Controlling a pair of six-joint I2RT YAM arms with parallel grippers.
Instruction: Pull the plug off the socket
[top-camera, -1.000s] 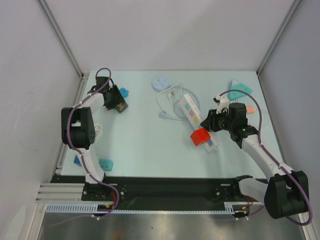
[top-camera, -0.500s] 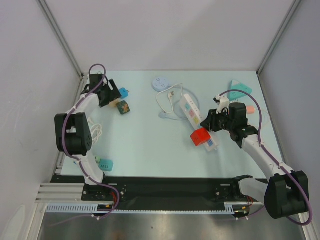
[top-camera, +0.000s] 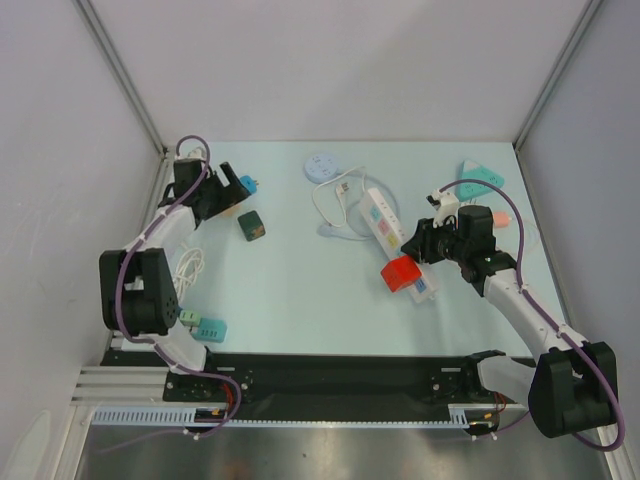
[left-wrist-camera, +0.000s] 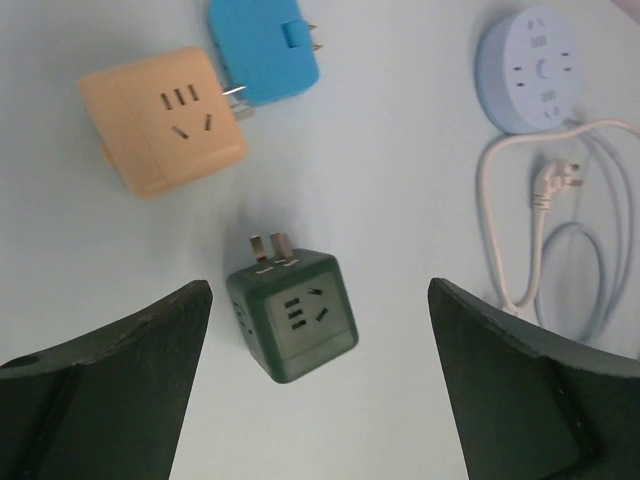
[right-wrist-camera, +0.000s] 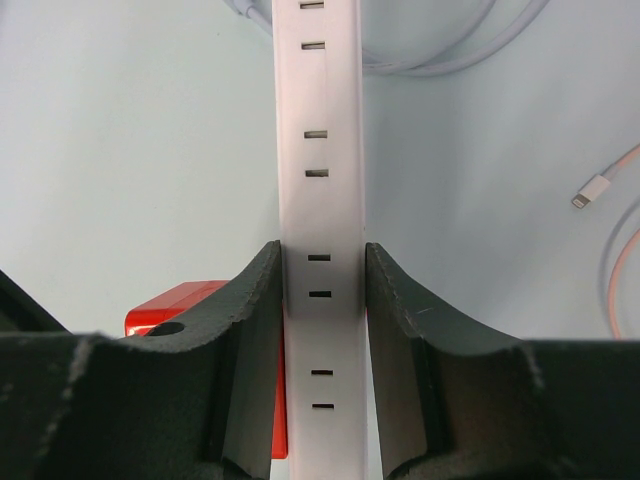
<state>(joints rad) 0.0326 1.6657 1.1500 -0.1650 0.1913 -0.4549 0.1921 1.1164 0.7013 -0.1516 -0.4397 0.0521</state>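
A white power strip, the socket (top-camera: 385, 222), lies diagonally right of centre, and a red plug (top-camera: 401, 273) sits on its near end. My right gripper (top-camera: 420, 243) is shut on the strip's sides (right-wrist-camera: 318, 120), its fingers pressed against both edges. The red plug (right-wrist-camera: 170, 305) shows just left of the right gripper (right-wrist-camera: 321, 265). Far left, my left gripper (top-camera: 228, 192) stands open with nothing in it. Below it, a dark green cube adapter (left-wrist-camera: 293, 315) lies free on the table between the wide-apart fingers of the left gripper (left-wrist-camera: 320, 290).
An orange adapter (left-wrist-camera: 163, 120) and a blue one (left-wrist-camera: 264, 50) lie beyond the green cube. A round pale-blue socket (top-camera: 322, 166) with a white cable (left-wrist-camera: 520, 220) sits at the back centre. Teal adapters (top-camera: 210, 328) lie near left. A teal wedge (top-camera: 482, 177) and a pink item (top-camera: 500, 216) lie right.
My left gripper opened and let go of the dark green cube, which now lies on the table. The left arm rose. The right arm has not moved.
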